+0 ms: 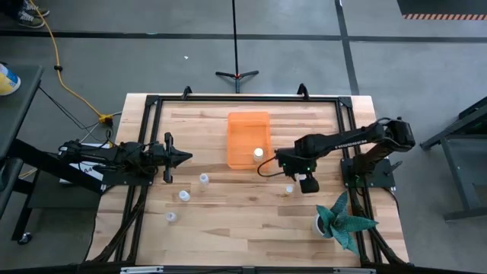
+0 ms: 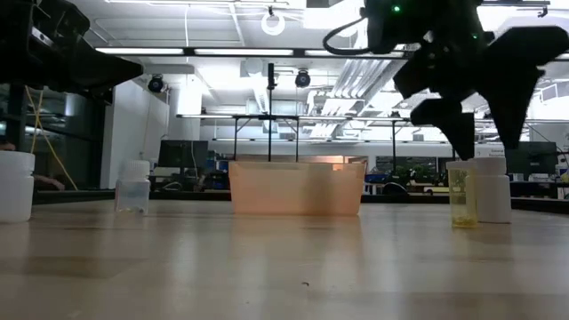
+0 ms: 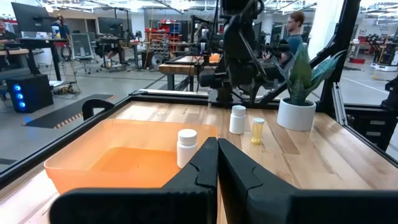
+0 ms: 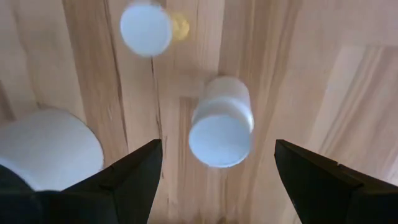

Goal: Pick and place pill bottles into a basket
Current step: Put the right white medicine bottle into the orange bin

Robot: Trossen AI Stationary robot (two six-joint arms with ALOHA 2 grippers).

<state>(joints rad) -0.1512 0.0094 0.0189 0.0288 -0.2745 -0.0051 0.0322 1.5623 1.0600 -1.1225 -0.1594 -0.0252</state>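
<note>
Table (image 1: 228,236): a pale wooden top inside a black frame, carrying everything below.
Right arm: reaching in from the right edge toward the table's middle, its gripper (image 1: 291,173) hanging just above the wood near the basket's right front corner.
Left arm: lying along the left edge, its gripper (image 1: 183,157) pointing toward the basket, fingers (image 3: 205,171) pressed together and holding nothing.
Basket (image 1: 248,139): translucent orange, sitting at the centre rear of the table, with one white-capped bottle (image 1: 259,153) standing inside near its front right corner.
Potted plant (image 1: 340,221): a white pot with teal leaves, standing at the front right corner of the table.
Right gripper's fingers (image 4: 134,177): spreading wide, one on each side of a white-capped bottle (image 4: 221,122) that is standing upright on the wood below; no contact showing.
Neighbouring bottle (image 4: 148,27): a yellowish one, standing just beside that bottle.
Other bottles: three standing apart on the left front of the table, one nearest the basket (image 1: 204,179), one (image 1: 184,195) further forward, one (image 1: 170,217) nearest the front edge.
</note>
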